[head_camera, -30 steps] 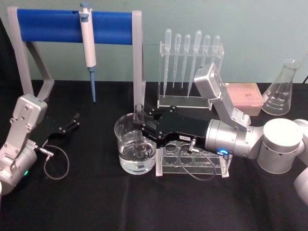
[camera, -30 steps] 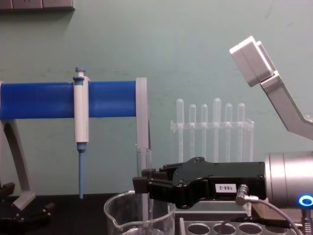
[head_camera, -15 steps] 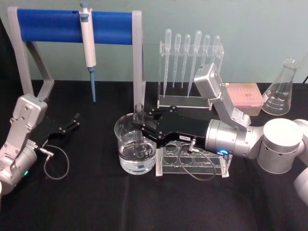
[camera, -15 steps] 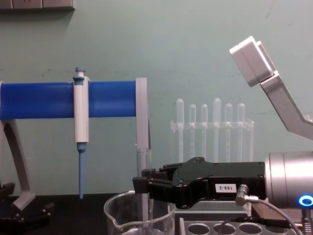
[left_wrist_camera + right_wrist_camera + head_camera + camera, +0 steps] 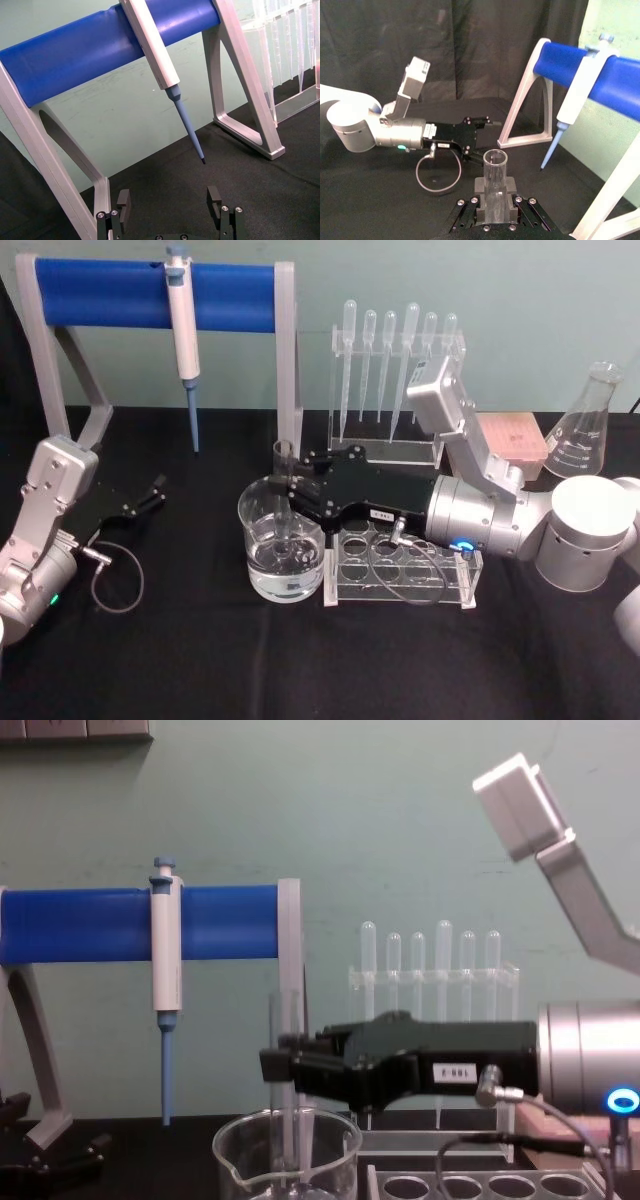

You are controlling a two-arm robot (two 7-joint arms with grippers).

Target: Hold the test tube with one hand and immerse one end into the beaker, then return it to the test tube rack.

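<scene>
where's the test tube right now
In the head view the test tube stands upright mid-frame, clamped in the right gripper, its lower end inside the beaker, just left of the rack.

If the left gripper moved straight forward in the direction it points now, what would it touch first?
Most likely the pipette's blue tip, hanging from the blue stand, straight ahead of the open left gripper. It might pass beneath, as the height is unclear.

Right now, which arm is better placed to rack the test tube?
Right. The right end effector grips the test tube in the beaker, beside the rack; the left end effector sits open, far off.
</scene>
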